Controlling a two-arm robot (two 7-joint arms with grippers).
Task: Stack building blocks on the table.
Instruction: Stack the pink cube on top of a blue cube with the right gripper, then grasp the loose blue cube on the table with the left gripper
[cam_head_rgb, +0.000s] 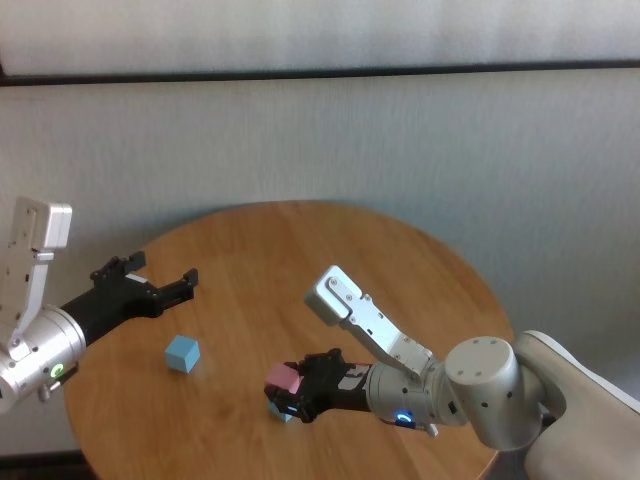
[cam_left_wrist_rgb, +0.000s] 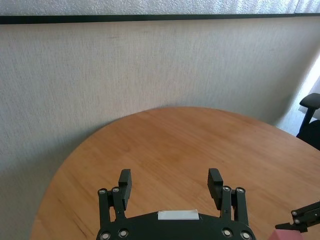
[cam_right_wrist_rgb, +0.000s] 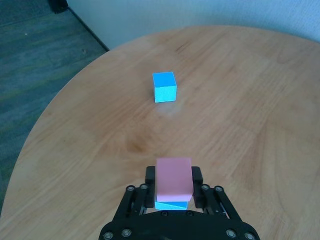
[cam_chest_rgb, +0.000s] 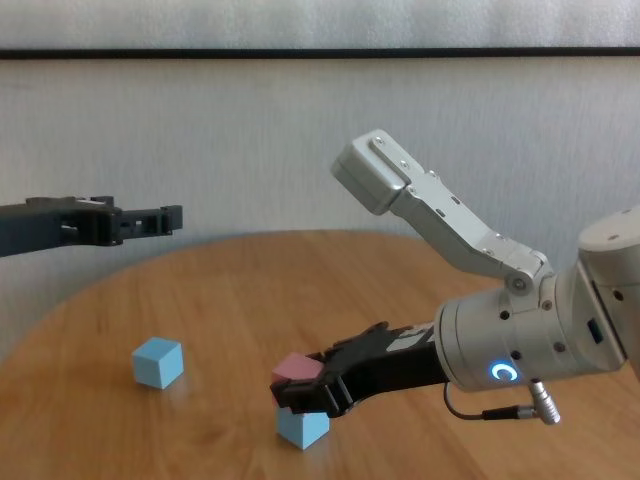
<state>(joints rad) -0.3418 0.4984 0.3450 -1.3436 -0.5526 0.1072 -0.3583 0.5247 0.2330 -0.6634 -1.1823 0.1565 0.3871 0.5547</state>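
Chest view: pink block (cam_chest_rgb: 292, 369) tilted atop blue block (cam_chest_rgb: 302, 428).

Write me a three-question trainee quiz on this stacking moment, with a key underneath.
1. True or false: the small matte pink cube sits on a light blue cube.
2. Which gripper is at the pink cube? A) left gripper B) right gripper
3. Fill in: the second small light blue cube stands alone on the round brown wood-grain ____.

Key
1. True; the chest view shows pink on blue, slightly skewed.
2. B. Its fingers flank the pink cube; whether they grip it is unclear. The left gripper hovers open above the table's left side, holding nothing.
3. table
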